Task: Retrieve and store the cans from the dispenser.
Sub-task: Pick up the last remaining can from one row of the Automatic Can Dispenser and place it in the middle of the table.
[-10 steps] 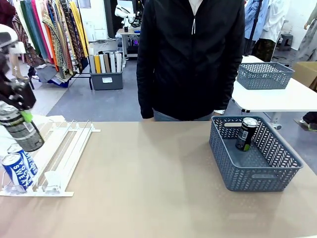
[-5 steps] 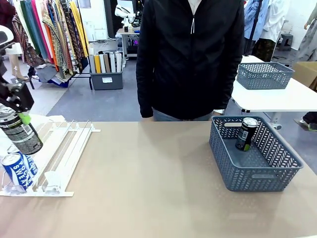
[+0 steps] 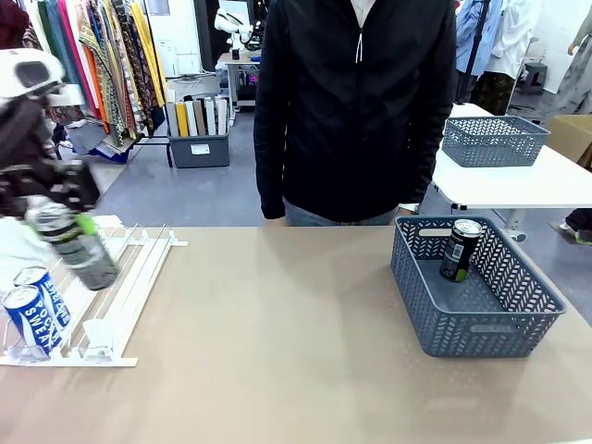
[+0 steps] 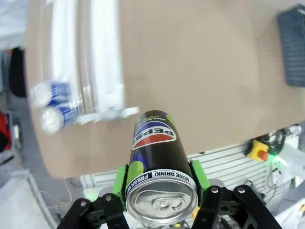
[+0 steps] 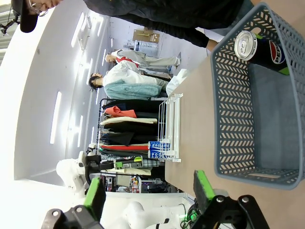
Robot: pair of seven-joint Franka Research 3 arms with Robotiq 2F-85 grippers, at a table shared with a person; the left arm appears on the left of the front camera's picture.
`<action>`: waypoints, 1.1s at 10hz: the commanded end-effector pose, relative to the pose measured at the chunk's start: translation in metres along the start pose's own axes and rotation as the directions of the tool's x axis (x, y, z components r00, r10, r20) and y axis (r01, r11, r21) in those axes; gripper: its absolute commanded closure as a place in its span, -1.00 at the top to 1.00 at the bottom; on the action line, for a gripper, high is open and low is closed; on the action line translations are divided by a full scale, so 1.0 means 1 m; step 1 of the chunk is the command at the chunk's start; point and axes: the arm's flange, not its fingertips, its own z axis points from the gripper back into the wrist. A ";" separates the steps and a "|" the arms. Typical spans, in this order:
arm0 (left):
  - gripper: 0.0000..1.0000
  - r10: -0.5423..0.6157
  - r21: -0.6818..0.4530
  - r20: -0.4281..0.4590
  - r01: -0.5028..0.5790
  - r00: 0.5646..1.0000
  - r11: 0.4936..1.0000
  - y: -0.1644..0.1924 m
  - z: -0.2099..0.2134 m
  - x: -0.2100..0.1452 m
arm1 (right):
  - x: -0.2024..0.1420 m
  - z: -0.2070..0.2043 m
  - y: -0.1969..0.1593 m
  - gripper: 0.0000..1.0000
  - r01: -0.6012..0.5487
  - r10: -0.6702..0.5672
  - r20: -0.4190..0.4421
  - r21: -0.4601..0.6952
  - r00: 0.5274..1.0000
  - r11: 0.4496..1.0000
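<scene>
Two green pads [image 4: 123,183] of the left gripper [image 4: 162,186] are pressed on opposite sides of a black Pepsi can [image 4: 159,148], close to its silver top, so the gripper is clamped on this can. In the left wrist view the can's top faces the camera and the rest of the can points away, toward the table [image 4: 200,71] below.

In the front view the same can is blurred by motion. It seems to be tilted, with the top toward the upper left, and it hangs in the air over the left lane of the dispenser [image 3: 125,282]. I cannot say for sure whether it is fully clear of the rails.

At the near, low end of the dispenser, two blue cans [image 3: 32,310] with white lettering lie one behind the other in the left lane. The nearer one rests against the small white stopper. The lane beside them has no can in it.

The right gripper [image 5: 148,191] has its fingers [image 5: 95,191] spread wide, and nothing is between them. Beyond it stands a grey-blue basket [image 5: 233,119] on the right side of the table, well apart from the dispenser. A second black can [image 3: 460,248] stands upright inside the basket, near its far wall.

A person [image 3: 356,111] in a dark jacket stands at the far side of the table, between the dispenser and the basket.
</scene>
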 end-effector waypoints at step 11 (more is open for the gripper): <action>-1.00 -0.264 0.037 -0.192 0.276 0.945 0.960 -0.235 -0.236 0.108 | 0.001 0.001 0.003 1.00 -0.009 0.009 0.001 0.011 1.000 1.000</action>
